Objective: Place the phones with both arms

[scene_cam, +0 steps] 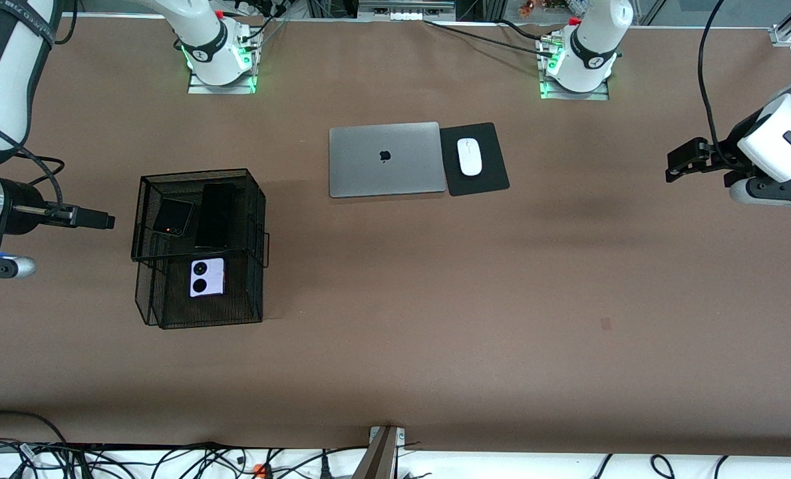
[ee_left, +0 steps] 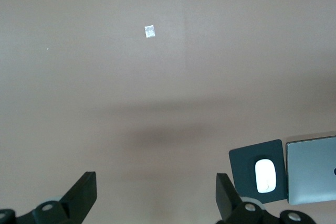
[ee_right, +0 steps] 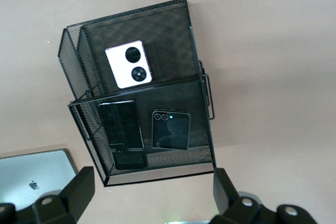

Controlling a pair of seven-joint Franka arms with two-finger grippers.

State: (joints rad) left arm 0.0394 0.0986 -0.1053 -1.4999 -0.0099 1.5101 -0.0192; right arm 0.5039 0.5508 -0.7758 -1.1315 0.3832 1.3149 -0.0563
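Note:
A black mesh rack [scene_cam: 195, 174] stands toward the right arm's end of the table. On its upper tier lie the squarish black folded phone [scene_cam: 172, 217] and, beside it, the long slim black phone [scene_cam: 214, 216]. The lilac-white phone [scene_cam: 207, 277] with two round lenses lies on the lower tier, nearer the front camera. All three also show in the right wrist view: lilac [ee_right: 128, 64], slim [ee_right: 122, 135], folded [ee_right: 170, 129]. My right gripper [scene_cam: 106, 221] [ee_right: 152, 187] hangs open and empty beside the rack [ee_right: 157, 174]. Over bare table at the other end, my left gripper [scene_cam: 674, 166] [ee_left: 156, 192] is open and holds nothing.
A closed grey laptop [scene_cam: 385, 159] lies mid-table, with a white mouse [scene_cam: 470, 157] on a black pad [scene_cam: 491, 143] beside it. The left wrist view shows the mouse [ee_left: 265, 174], the laptop [ee_left: 312, 170] and a small white mark [ee_left: 150, 32]. Cables run along the near edge.

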